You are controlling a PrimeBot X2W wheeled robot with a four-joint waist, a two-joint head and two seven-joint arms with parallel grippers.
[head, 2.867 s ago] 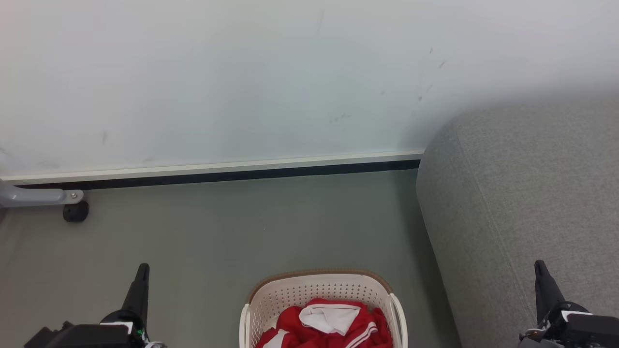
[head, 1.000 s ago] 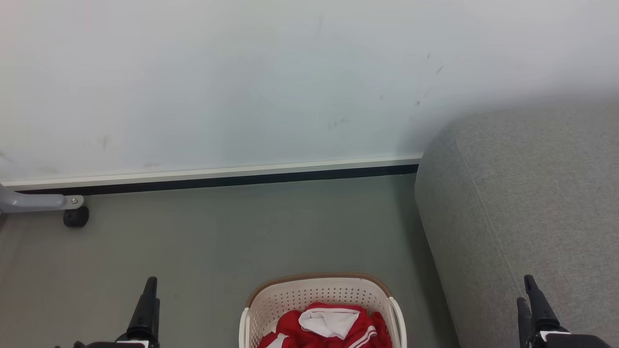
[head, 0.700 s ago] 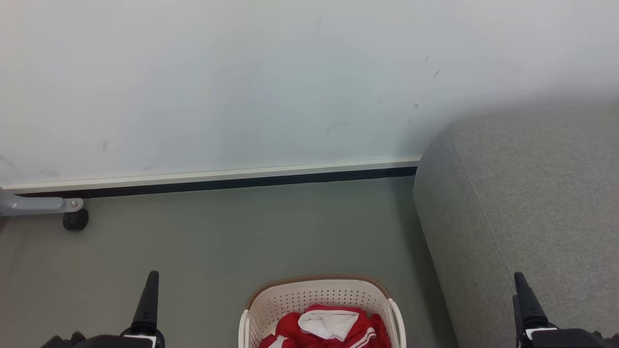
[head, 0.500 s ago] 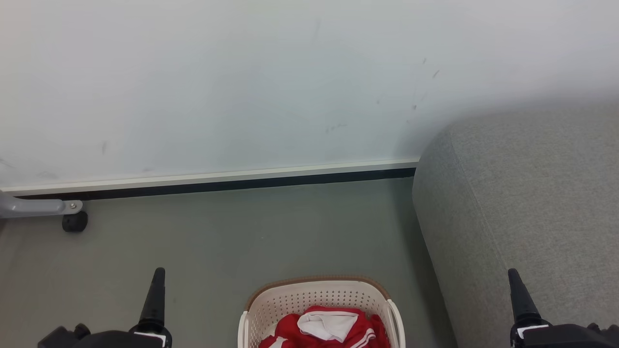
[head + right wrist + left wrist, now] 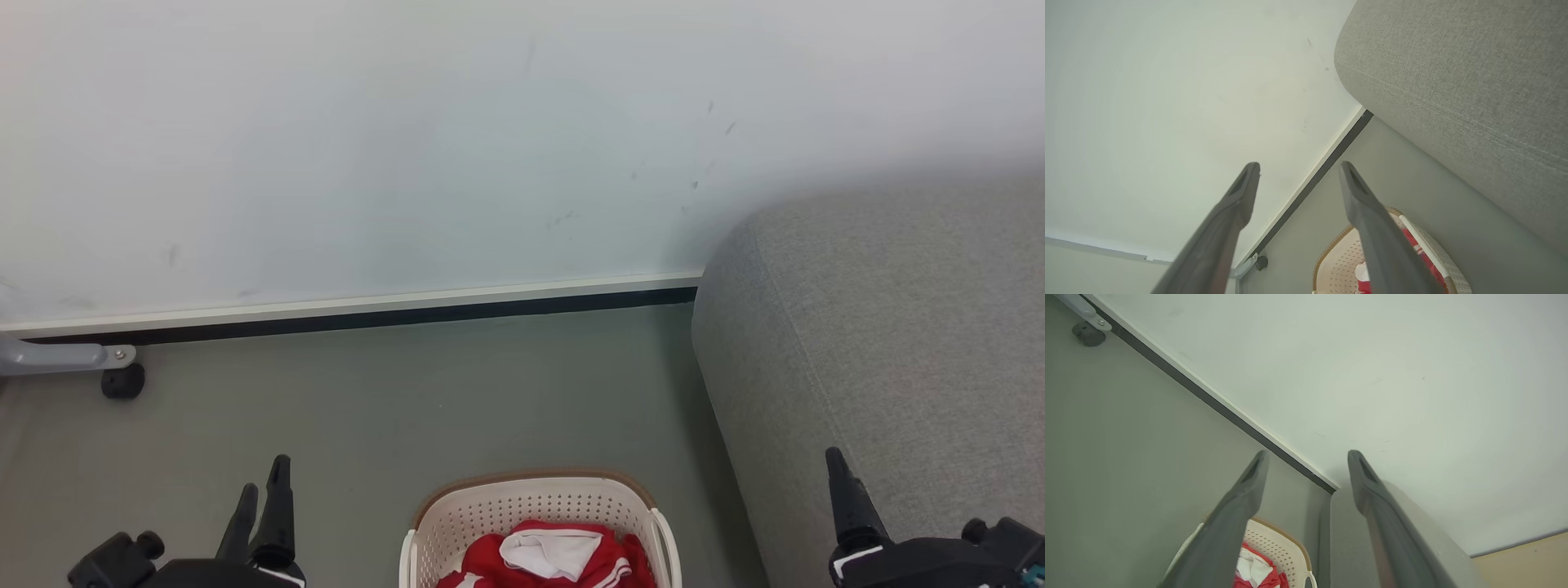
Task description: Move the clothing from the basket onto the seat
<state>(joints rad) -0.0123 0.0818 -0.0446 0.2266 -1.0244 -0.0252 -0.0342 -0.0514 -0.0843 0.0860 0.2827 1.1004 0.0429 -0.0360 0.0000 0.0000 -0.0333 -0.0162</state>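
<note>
On the grey floor (image 5: 408,392) the basket (image 5: 490,510) is placed, with the seat (image 5: 898,327) near it; a black caster (image 5: 122,381) is seen by the wall (image 5: 408,163).

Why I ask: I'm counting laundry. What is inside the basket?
Bunched red-and-white clothing lies in the basket. The fabric covers the bottom, so anything beneath and the garment count cannot be told.
</note>
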